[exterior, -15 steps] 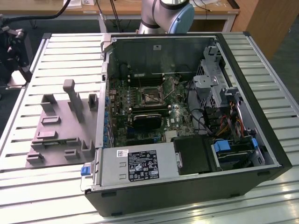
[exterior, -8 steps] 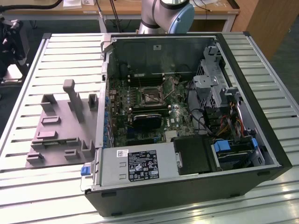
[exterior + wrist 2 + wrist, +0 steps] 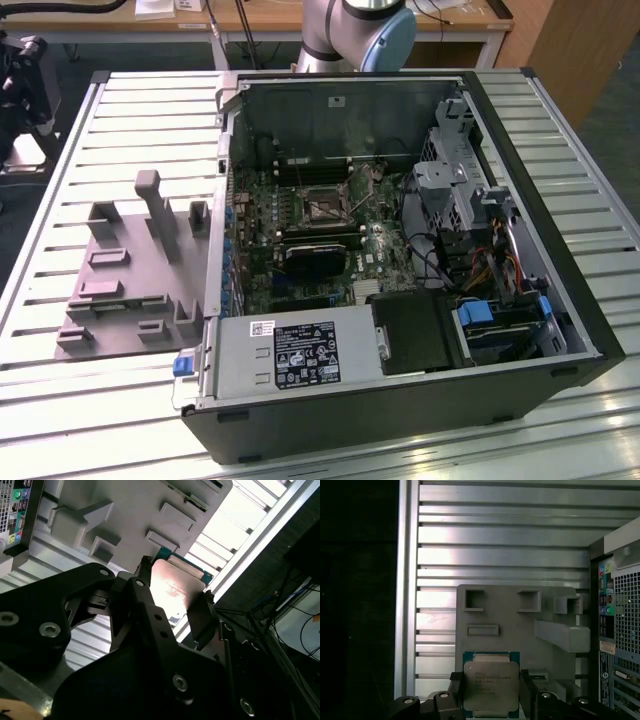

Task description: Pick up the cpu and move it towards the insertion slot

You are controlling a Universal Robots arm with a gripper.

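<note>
The cpu (image 3: pixel 491 684) is a square chip with a shiny metal top and a green rim. It sits between the two black fingers of my gripper (image 3: pixel 491 692), which is shut on its opposite edges. Below it lies the grey plastic fixture (image 3: pixel 520 630). In the second wrist view the cpu's (image 3: pixel 172 587) bright top shows between the fingertips (image 3: pixel 142 577) of the gripper (image 3: pixel 172 597). The insertion slot (image 3: pixel 322 205) is a metal-framed square socket on the green board inside the open computer case (image 3: pixel 400 260). It lies to the exterior view's right of the grey fixture (image 3: pixel 120 270).
The slatted metal table (image 3: pixel 495 540) carries the fixture and the case. The case's rear panel (image 3: pixel 620 630) stands close beside the fixture. The table's edge rail (image 3: pixel 402 580) borders dark floor. The arm's base (image 3: pixel 360 30) rises behind the case. Cables and drive bays (image 3: pixel 480 250) fill one side of the case.
</note>
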